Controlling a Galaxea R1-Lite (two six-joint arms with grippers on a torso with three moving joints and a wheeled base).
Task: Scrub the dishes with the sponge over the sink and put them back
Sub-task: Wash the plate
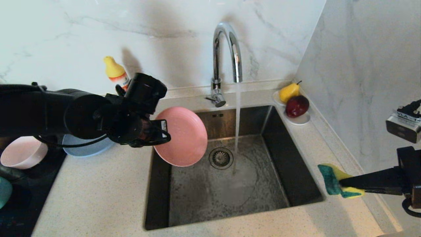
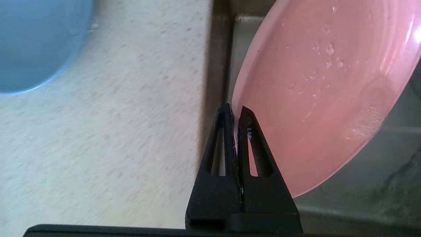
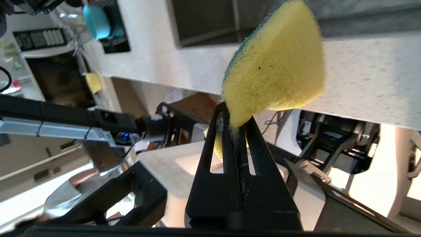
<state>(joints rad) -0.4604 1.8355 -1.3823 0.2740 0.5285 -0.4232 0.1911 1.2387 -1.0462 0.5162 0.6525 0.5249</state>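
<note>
The sink (image 1: 289,184) sits sunk in the speckled table (image 1: 98,197), its far and right sides close to the marble walls. Water runs from the chrome tap (image 1: 227,52) and lands just right of the strainer drain (image 1: 221,158); the front half of the basin is open.

The left pincer (image 2: 235,113) is clenched on the rim of the salmon-pink plate (image 1: 184,136), holding it tilted on edge above the sink's left rear corner, apart from the water stream. Droplets cling to the plate's face in the left wrist view.

The right pincer (image 3: 235,115) is clenched on one end of the sponge (image 1: 338,182), which hangs over the table at the sink's front right corner, well apart from the plate.

The left arm hides part of the grey-blue plate (image 1: 85,148) and most of the yellow-capped bottle (image 1: 115,71). The pale pink bowl (image 1: 23,153) lies at the far left, and the teal bowl (image 1: 5,192) is cut off by the edge. A white dish (image 1: 297,119) with a pear (image 1: 289,92) and a red apple (image 1: 297,106) sits in the right rear corner.
</note>
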